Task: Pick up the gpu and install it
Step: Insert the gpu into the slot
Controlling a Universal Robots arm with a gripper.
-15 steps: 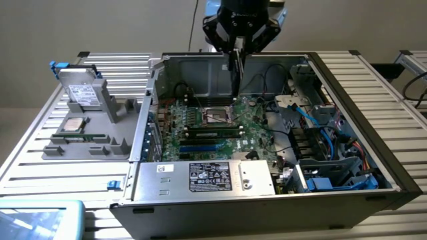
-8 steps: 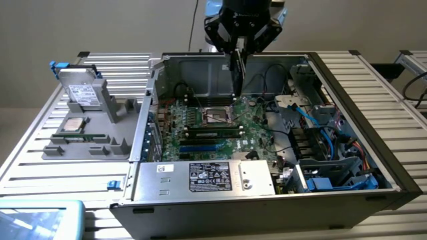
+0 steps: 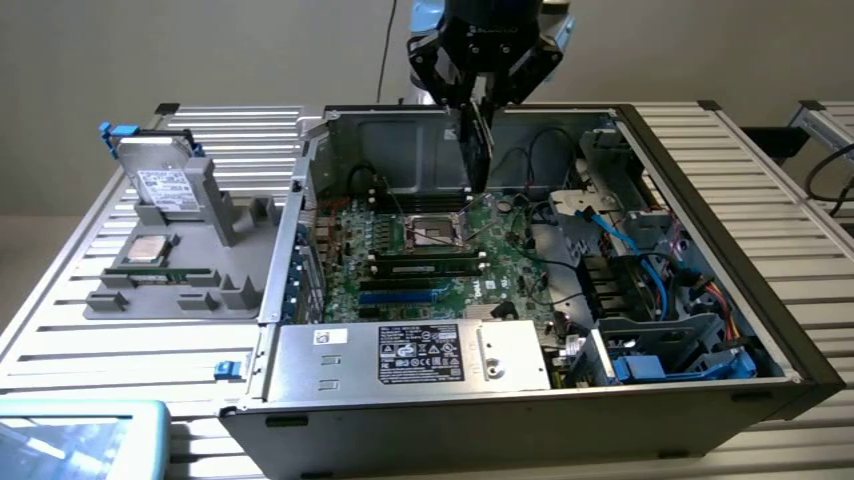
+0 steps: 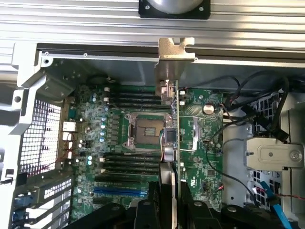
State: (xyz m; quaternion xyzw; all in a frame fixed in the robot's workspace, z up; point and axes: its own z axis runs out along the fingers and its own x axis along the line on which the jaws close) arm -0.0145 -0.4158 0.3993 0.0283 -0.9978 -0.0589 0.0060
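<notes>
The gpu (image 3: 478,150) hangs edge-on and upright over the open computer case (image 3: 707,210), above the back part of the green motherboard (image 3: 400,240). My gripper (image 3: 481,98) is shut on its upper edge. In the wrist view the gpu (image 4: 170,136) is a thin vertical strip over the motherboard (image 4: 114,138), next to the CPU socket (image 4: 145,131). Its metal bracket (image 4: 175,52) is level with the case's rear wall. My gripper (image 4: 167,202) clamps the card, one black finger on each side.
A grey fixture tray (image 3: 160,295) beside the case, on the exterior view's left, holds a silver hard drive (image 3: 167,185) and a CPU (image 3: 147,250). In the case are the power supply (image 3: 414,355), a memory stick (image 3: 427,265) and blue cables (image 3: 627,240).
</notes>
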